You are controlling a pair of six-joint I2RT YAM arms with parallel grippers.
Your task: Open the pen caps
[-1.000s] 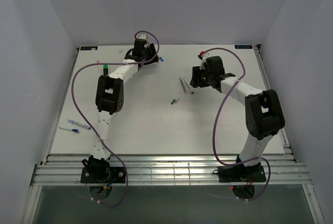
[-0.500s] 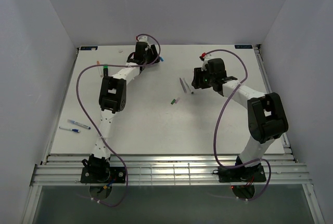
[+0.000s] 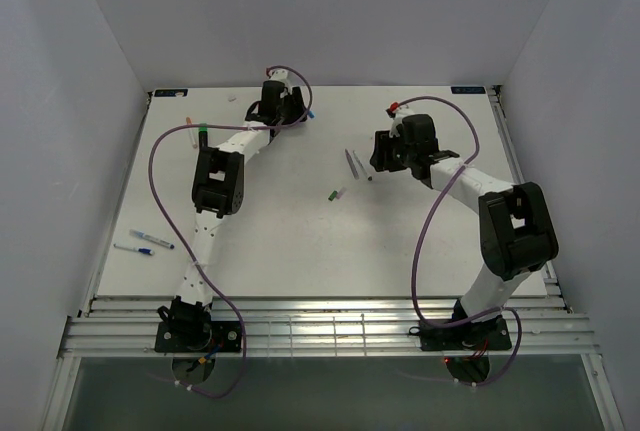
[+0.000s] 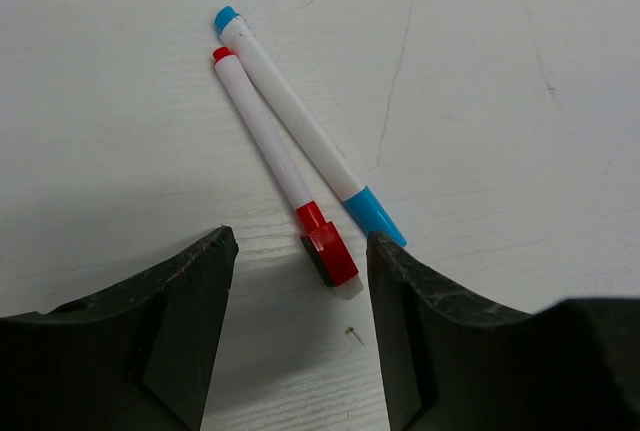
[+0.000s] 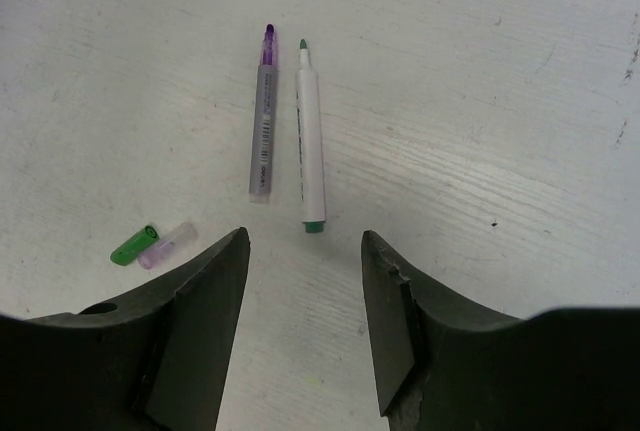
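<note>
In the left wrist view two capped white pens lie side by side: one with a red cap (image 4: pixel 328 253), the other with a blue cap (image 4: pixel 375 214). My left gripper (image 4: pixel 300 243) is open just above them, the red cap between its fingertips and untouched. In the right wrist view a grey-purple pen (image 5: pixel 263 136) and a white green-tipped pen (image 5: pixel 311 141) lie uncapped. A green cap (image 5: pixel 133 246) and a clear purple cap (image 5: pixel 168 243) lie loose to their left. My right gripper (image 5: pixel 305 243) is open and empty, just short of the white pen's end.
From above, a stubby black marker with a green end (image 3: pixel 201 132) stands near the left arm. Two more pens (image 3: pixel 150 240) lie by the table's left edge. The left gripper (image 3: pixel 283 109) is near the back wall. The right gripper (image 3: pixel 378 157) is beside the uncapped pens (image 3: pixel 351 165).
Both arms have crept a little to the right. Neither gripper has taken hold of anything, and the pens and caps lie where they were.
</note>
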